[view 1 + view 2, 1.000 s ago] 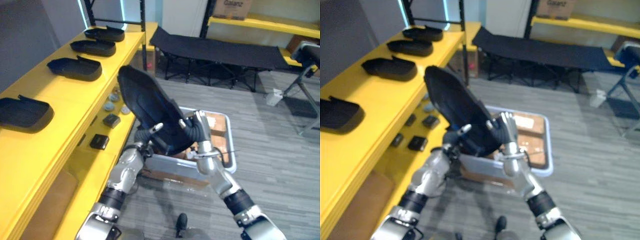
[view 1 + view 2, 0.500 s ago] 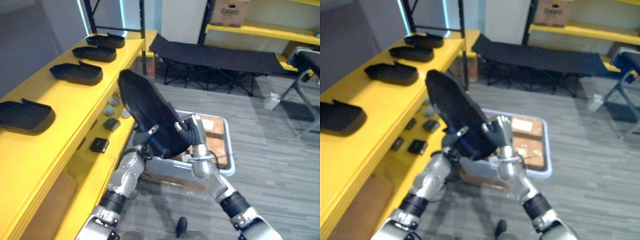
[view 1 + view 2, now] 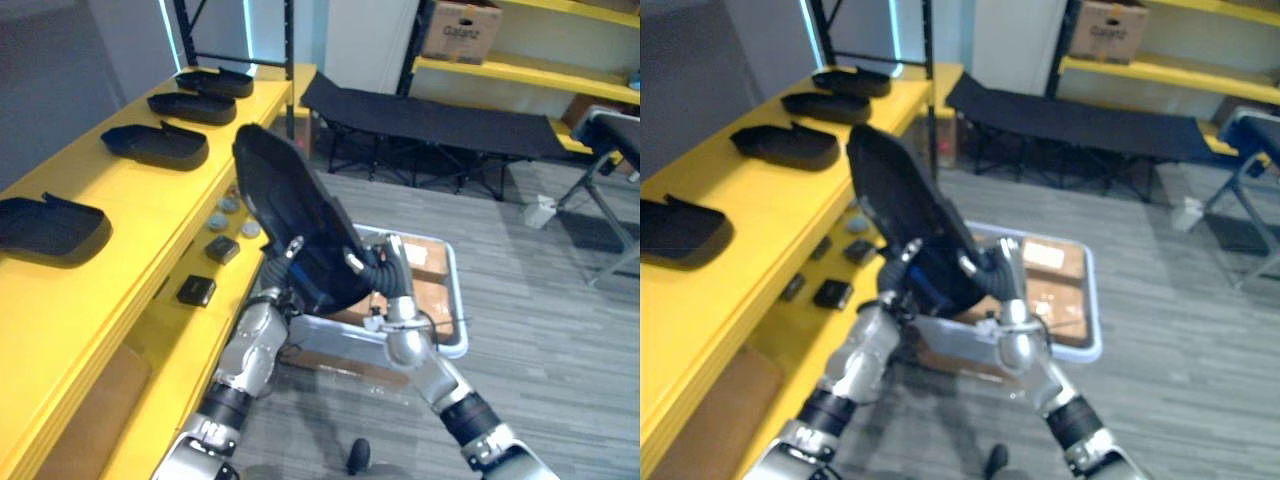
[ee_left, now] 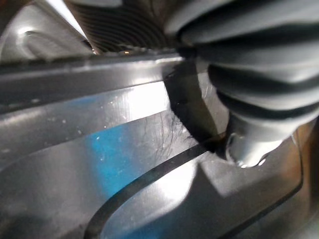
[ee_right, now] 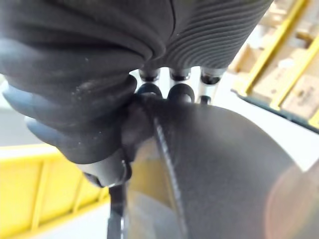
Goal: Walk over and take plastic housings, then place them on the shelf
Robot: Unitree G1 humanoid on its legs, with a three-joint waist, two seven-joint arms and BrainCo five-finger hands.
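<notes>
Yellow shelf [image 3: 120, 215] is running along 9 o'clock, bearing 4 black housings [image 3: 155, 142]; left hand [image 3: 285, 270] and right hand [image 3: 388, 265] are pinching the plastic housing [image 3: 285, 205] between them; it is now tipping higher toward 11 o'clock, nearer the shelf edge; placement is probably nearing.

Housings [image 3: 155, 145] along shelf [image 3: 130, 225], left of bin [image 3: 457, 300]

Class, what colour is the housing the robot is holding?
Black: the housing shows best in the left eye view.
</notes>
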